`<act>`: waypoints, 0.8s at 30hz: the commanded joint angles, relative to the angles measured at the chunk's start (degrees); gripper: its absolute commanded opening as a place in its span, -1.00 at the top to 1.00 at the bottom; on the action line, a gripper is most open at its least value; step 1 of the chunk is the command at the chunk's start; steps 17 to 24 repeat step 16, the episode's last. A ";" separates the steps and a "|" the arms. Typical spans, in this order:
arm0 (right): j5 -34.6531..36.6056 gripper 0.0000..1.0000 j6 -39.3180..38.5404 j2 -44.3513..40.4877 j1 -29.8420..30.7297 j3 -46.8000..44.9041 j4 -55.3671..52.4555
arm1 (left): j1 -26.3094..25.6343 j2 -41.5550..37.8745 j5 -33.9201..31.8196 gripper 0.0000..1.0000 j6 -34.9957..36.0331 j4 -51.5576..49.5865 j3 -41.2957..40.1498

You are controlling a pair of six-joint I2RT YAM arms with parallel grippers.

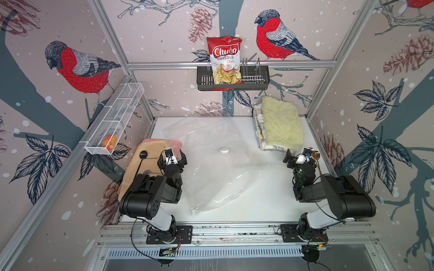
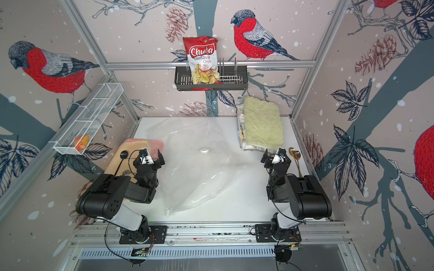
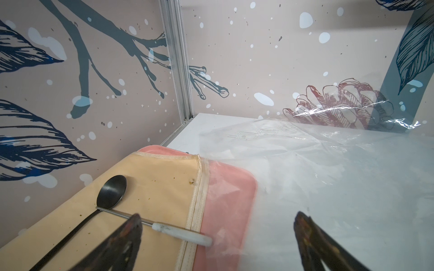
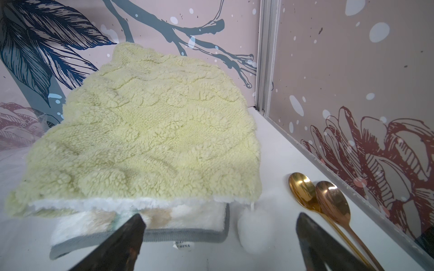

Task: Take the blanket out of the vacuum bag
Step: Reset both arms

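Top views, both of them, show me the vacuum bag (image 1: 211, 164) lying flat and empty across the middle of the white table (image 1: 265, 201), its round white valve (image 1: 224, 150) facing up and its zip edge toward the front. The blanket (image 1: 280, 125) is out of the bag: it sits folded at the far right corner of the table, its pale green fleece side up, well apart from the valve. In the right wrist view I see it stacked on a white plush layer with a grey trim, a white pompom (image 4: 254, 231) just beside its near corner and two gold spoons (image 4: 328, 201) next to that, by the wall.

My left gripper (image 1: 172, 157) hangs over the left edge of the bag, jaws spread wide and holding nothing. Through the left wrist camera I see a beige mat (image 3: 145, 187) under it, with a black spoon (image 3: 111, 191) and a white-handled tool (image 3: 180, 234) lying on it, and a pink mat (image 3: 227, 194) partly beneath the plastic.

My right gripper (image 1: 296, 157) hovers just short of the blanket's near edge, jaws also wide apart and empty.
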 commanded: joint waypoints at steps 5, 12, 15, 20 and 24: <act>0.85 -1.00 -0.57 0.12 0.07 0.06 2.22 | -0.09 0.07 -0.63 -0.97 0.25 1.34 0.00; 0.41 -1.00 -0.39 0.13 -0.16 0.25 1.78 | 0.50 -0.09 1.50 -0.97 0.13 -0.18 0.60; 0.41 -1.00 -0.31 0.13 -0.21 0.22 1.74 | 0.48 -0.19 1.43 -0.97 0.15 0.13 0.36; 0.41 -1.00 -0.30 0.13 -0.14 0.22 1.78 | 0.48 -0.19 1.38 -0.97 0.24 0.47 0.13; 0.41 -1.00 -0.30 0.13 -0.14 0.22 1.78 | 0.48 -0.19 1.38 -0.97 0.24 0.47 0.13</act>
